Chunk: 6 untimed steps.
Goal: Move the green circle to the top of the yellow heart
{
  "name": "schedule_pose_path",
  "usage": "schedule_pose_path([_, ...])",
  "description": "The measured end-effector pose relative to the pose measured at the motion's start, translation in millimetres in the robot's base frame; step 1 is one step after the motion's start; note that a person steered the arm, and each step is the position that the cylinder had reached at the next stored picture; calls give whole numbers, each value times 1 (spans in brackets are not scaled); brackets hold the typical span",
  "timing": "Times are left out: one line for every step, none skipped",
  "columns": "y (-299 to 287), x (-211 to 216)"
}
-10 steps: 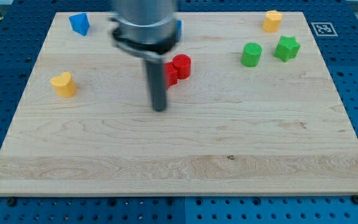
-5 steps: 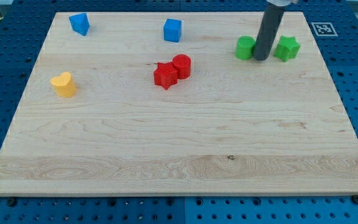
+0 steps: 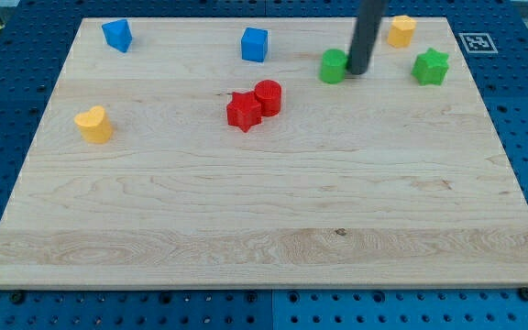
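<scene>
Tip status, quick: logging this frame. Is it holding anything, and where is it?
My tip: a bare rod, so it holds nothing; it sits against the green circle on its right side in the view.

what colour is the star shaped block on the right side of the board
Green. The star shows clearly in the camera view, the only one, to the right of my tip.

Robot lab: blue pegboard bench (image 3: pixel 7 110), fiducial tag (image 3: pixel 473 41).
</scene>
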<state>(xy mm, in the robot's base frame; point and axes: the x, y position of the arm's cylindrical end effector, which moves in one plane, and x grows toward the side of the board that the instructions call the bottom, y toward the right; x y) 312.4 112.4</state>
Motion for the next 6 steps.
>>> schedule_pose_path([-32, 0])
schedule_pose_path([-34, 0])
schedule_pose_path([-81, 1])
schedule_pose_path([-140, 1])
schedule_pose_path([-188, 7])
schedule_pose_path([-233, 16])
